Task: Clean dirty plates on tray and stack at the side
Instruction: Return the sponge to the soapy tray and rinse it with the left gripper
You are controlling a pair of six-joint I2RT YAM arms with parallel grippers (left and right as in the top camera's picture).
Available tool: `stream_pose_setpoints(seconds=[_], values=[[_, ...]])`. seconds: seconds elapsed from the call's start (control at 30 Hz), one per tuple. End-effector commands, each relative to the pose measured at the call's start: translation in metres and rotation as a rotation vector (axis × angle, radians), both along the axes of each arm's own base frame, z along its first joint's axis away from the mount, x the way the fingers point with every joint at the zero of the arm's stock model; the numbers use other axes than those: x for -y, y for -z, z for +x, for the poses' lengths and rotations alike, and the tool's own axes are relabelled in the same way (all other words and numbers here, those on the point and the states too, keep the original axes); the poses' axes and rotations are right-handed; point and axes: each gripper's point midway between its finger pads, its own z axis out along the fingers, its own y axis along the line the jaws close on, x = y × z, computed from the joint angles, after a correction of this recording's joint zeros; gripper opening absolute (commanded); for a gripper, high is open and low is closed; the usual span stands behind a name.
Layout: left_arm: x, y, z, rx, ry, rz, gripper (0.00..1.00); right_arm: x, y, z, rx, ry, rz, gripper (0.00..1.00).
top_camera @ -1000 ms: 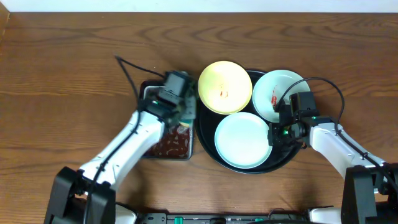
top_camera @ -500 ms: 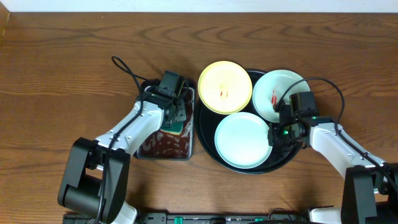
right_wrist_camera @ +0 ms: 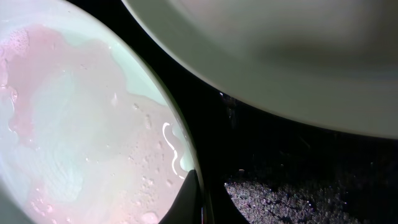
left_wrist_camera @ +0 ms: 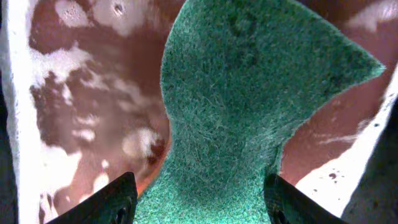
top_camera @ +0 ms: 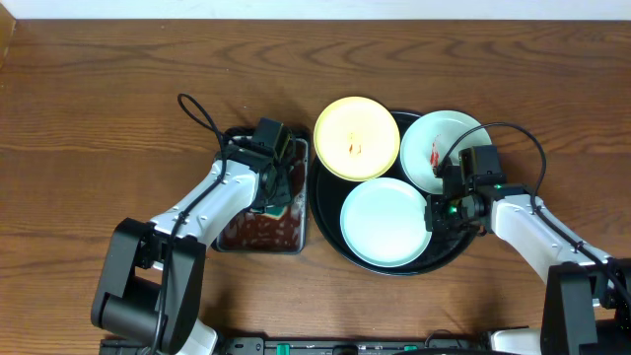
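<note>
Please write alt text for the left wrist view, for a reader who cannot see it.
A green sponge fills the centre, lying in a pan of reddish-brown foamy liquid. The left hand is open, its fingertips either side of it.

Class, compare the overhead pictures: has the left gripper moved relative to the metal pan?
Yes. The left gripper has shifted from the metal pan's far rim toward its middle, jaws open over the green sponge.
</note>
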Motion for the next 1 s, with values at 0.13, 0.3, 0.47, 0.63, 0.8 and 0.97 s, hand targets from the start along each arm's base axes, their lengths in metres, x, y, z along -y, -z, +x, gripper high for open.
stream_pose_setpoints(seconds=[0.13,0.3,0.47,0.63,0.8,0.97], values=[[-0.006,-0.003,-0.007,-0.021,-0.008,0.017,0.67,0.003,0.0,0.003,0.007,0.008,-0.022,0.01],[-0.01,-0.002,-0.018,-0.063,-0.007,0.032,0.72,0.003,0.0,0.003,0.007,0.008,-0.022,0.01],[-0.011,-0.002,-0.021,-0.077,-0.007,0.037,0.74,0.003,0.0,0.003,0.007,0.008,-0.022,0.02],[-0.013,0.002,-0.028,-0.1,-0.008,0.044,0.75,0.003,0.0,0.003,0.007,0.008,-0.022,0.02],[-0.018,0.013,-0.044,-0.145,-0.037,0.051,0.66,0.003,0.0,0.003,0.007,0.008,-0.022,0.02],[-0.019,0.016,-0.049,-0.159,-0.044,0.056,0.27,0.003,0.0,0.003,0.007,0.008,-0.022,0.02]])
